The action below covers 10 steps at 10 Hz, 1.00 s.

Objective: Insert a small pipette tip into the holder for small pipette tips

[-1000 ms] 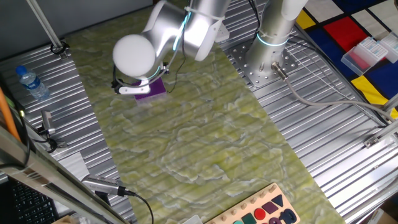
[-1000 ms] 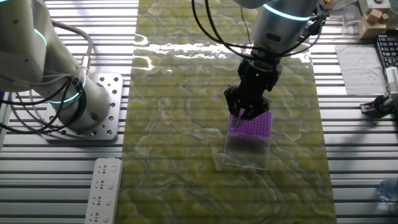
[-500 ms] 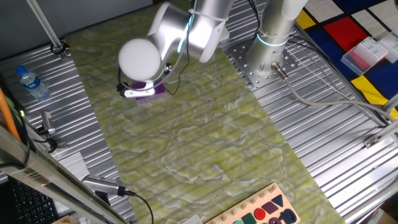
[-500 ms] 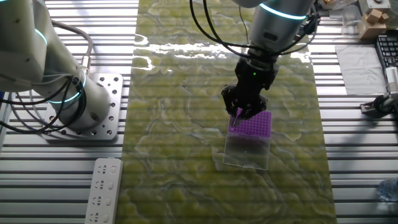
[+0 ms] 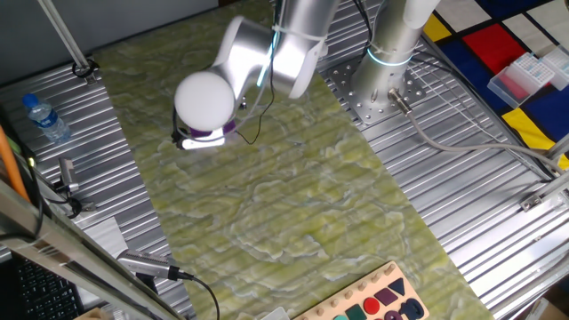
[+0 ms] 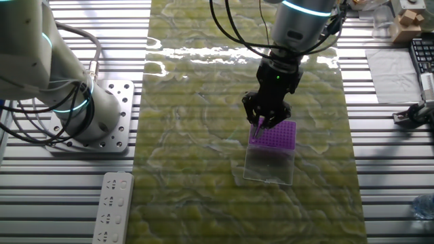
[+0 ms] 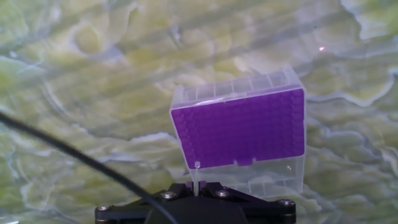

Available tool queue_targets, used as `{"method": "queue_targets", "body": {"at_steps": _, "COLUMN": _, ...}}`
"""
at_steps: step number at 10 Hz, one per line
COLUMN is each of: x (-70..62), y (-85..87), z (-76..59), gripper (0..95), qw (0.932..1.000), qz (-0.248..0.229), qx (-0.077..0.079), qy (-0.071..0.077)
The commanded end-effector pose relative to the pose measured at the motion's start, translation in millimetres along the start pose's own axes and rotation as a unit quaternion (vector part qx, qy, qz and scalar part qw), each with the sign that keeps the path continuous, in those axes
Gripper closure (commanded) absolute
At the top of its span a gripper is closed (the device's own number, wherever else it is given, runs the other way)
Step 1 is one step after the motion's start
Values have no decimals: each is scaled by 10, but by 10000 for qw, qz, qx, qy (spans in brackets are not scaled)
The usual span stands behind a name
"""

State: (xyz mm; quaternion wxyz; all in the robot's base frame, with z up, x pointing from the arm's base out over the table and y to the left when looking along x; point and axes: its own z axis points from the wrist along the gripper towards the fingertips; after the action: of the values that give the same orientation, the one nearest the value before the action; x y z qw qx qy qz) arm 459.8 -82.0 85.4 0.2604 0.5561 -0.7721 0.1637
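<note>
The holder for small pipette tips (image 7: 242, 127) is a flat purple block with a grid of holes, set in a clear box with an open clear lid (image 6: 269, 164). It shows in the other fixed view (image 6: 277, 135) and as a purple sliver under the arm in one fixed view (image 5: 210, 138). My gripper (image 7: 196, 186) is shut on a small clear pipette tip (image 7: 196, 174) that points down. The tip's end hangs over the holder's near left corner. In the other fixed view my gripper (image 6: 262, 122) hangs just above the holder's left edge.
A second arm's base (image 6: 88, 118) stands at the left on the ribbed metal table (image 6: 386, 183), with a white power strip (image 6: 112, 207) near it. A black cable (image 7: 74, 155) crosses the hand view. A water bottle (image 5: 44, 117) and a shape board (image 5: 373, 302) lie far off on the green mat's (image 5: 293, 204) sides.
My gripper has shifted slightly with the pipette tip over the holder's left edge; the arm's wrist has swung a little right and lower in one fixed view. The holder has not moved.
</note>
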Motion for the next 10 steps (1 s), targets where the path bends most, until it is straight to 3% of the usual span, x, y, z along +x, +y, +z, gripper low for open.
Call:
{"method": "queue_targets", "body": {"at_steps": 1, "x": -3, "y": -2, "z": 8, "gripper": 950, "qw": 9999, "qz": -55, "qx": 16, "qy": 88}}
{"method": "queue_targets", "body": {"at_steps": 10, "x": -30, "y": -19, "z": 62, "gripper": 950, "qw": 9996, "qz": -161, "qx": 61, "qy": 217}}
